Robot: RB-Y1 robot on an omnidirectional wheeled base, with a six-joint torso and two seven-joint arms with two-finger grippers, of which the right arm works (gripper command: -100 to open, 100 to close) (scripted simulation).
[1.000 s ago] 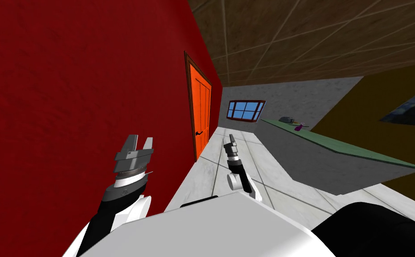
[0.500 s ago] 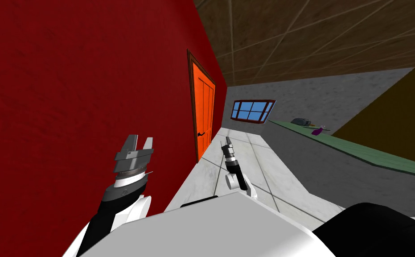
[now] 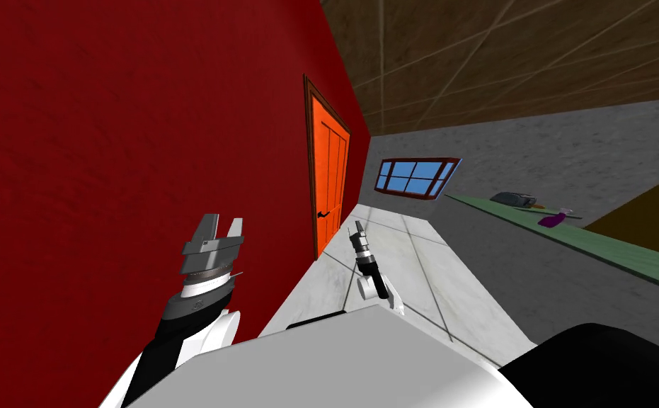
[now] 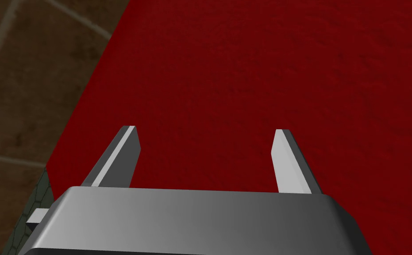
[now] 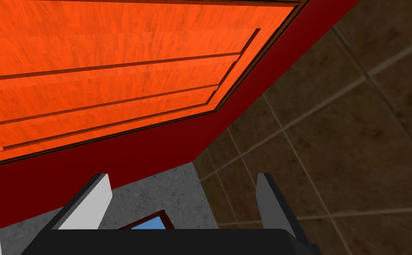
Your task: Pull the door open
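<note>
The orange panelled door (image 3: pixel 329 177) sits shut in the red wall (image 3: pixel 144 142), ahead and to the left, with its small dark handle (image 3: pixel 323 214) on the edge nearer me. The right gripper (image 3: pixel 358 228) hangs over the pale tiled floor (image 3: pixel 420 262), short of the door and apart from the handle, its fingers spread wide with nothing between them. The left gripper (image 3: pixel 223 228) is raised close beside the red wall, fingers likewise parted and empty. A green-topped counter (image 3: pixel 604 244) runs along the right.
</note>
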